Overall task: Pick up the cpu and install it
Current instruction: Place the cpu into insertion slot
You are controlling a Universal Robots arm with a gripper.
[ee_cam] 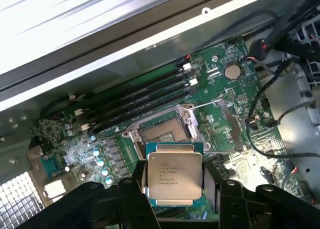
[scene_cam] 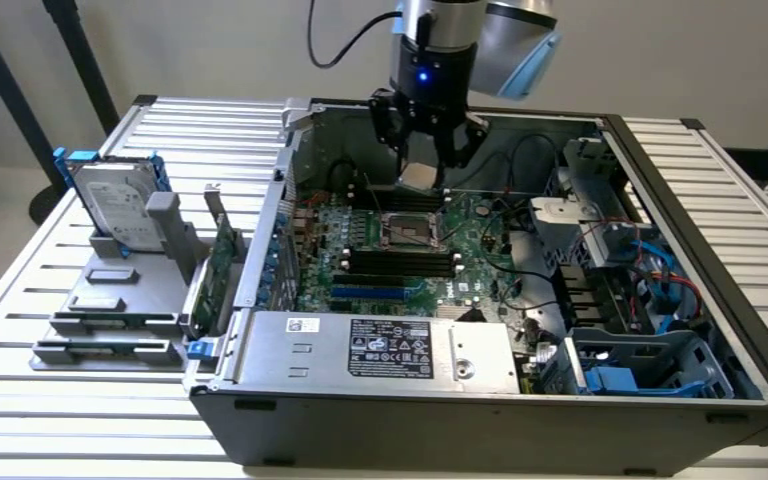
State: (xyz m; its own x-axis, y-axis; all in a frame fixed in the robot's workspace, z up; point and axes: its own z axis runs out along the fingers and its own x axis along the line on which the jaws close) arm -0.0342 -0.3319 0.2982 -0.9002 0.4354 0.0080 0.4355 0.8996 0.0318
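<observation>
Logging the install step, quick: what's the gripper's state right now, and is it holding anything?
Gripper: closed on the small flat square silver-grey metal-topped cpu chip, holding it.

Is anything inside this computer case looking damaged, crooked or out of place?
Nothing looks damaged. The cpu is held by the hand above the open, empty socket, not yet seated.

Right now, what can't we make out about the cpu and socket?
- cpu underside: faces away from both cameras.
- cpu print, wrist view: too small to read.
- socket pins: too small in both views.
- gripper contact with the chip: its fingers cover the edges, exterior view.
</observation>
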